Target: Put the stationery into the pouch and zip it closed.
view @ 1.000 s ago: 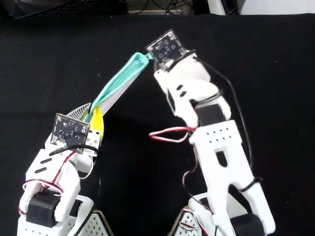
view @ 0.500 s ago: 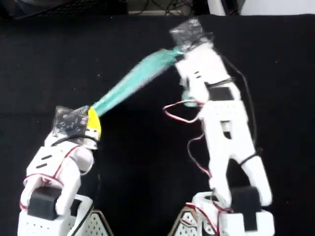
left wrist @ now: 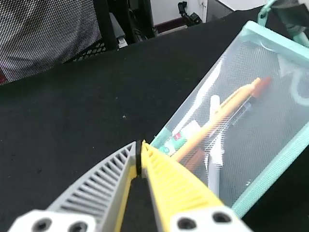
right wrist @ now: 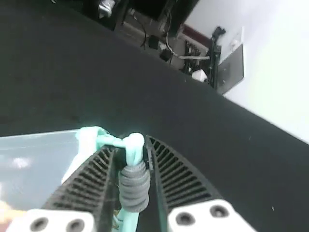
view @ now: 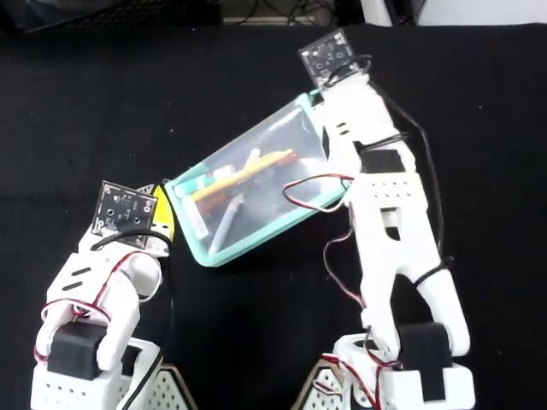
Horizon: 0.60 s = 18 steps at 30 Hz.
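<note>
A clear mesh pouch [view: 256, 192] with teal edging lies slanted between the two arms, its broad face up. Inside it are an orange pen [view: 244, 175], a white pen [view: 226, 224] and other stationery. My left gripper [view: 164, 213] is shut on nothing, just beside the pouch's left end; in the left wrist view its grey and yellow fingers meet at the left gripper's tip [left wrist: 140, 147] beside the pouch [left wrist: 241, 111] and the orange pen [left wrist: 222, 113]. My right gripper [view: 318, 96] is at the far right corner, and the right gripper [right wrist: 131, 145] is shut on the teal zipper pull [right wrist: 130, 179].
Black cloth covers the table [view: 102, 102]. The right arm's red and white wires [view: 312, 184] loop over the pouch's right end. Both arm bases stand at the near edge. A mesh chair [left wrist: 43, 34] stands beyond the table's far edge.
The pouch was stretched on edge between the grippers; now it has turned face up. The right arm has swung to the right and farther back with the zipper pull.
</note>
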{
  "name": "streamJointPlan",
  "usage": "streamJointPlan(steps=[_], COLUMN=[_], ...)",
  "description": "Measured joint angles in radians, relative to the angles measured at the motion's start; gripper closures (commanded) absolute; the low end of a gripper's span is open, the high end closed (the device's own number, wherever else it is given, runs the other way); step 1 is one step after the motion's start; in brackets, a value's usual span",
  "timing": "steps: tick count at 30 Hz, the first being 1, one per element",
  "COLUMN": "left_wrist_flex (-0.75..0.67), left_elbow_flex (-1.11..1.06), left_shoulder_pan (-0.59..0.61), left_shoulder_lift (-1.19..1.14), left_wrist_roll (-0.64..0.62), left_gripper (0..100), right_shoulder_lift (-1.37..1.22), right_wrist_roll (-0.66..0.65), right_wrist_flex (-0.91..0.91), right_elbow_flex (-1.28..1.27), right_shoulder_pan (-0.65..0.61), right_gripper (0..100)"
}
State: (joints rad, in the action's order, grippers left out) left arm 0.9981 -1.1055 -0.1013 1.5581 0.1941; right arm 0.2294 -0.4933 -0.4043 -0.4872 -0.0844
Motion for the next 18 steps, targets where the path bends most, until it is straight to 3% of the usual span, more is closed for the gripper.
streamJointPlan(steps=[5,18], left_wrist_flex=[0.000,0.000], left_elbow_flex=[-0.021,-0.021], left_shoulder_pan=[0.029,0.063], left_shoulder_lift=[-0.003,-0.003], left_wrist_roll=[0.000,0.000], left_gripper=[96,93], right_shoulder_lift=[0.000,0.146], right_wrist_roll=[0.000,0.003], right_wrist_flex=[-0.110,-0.374], right_elbow_flex=[0.018,0.123], right_shoulder_pan=[-0.043,-0.025], right_gripper=[72.8,74.6])
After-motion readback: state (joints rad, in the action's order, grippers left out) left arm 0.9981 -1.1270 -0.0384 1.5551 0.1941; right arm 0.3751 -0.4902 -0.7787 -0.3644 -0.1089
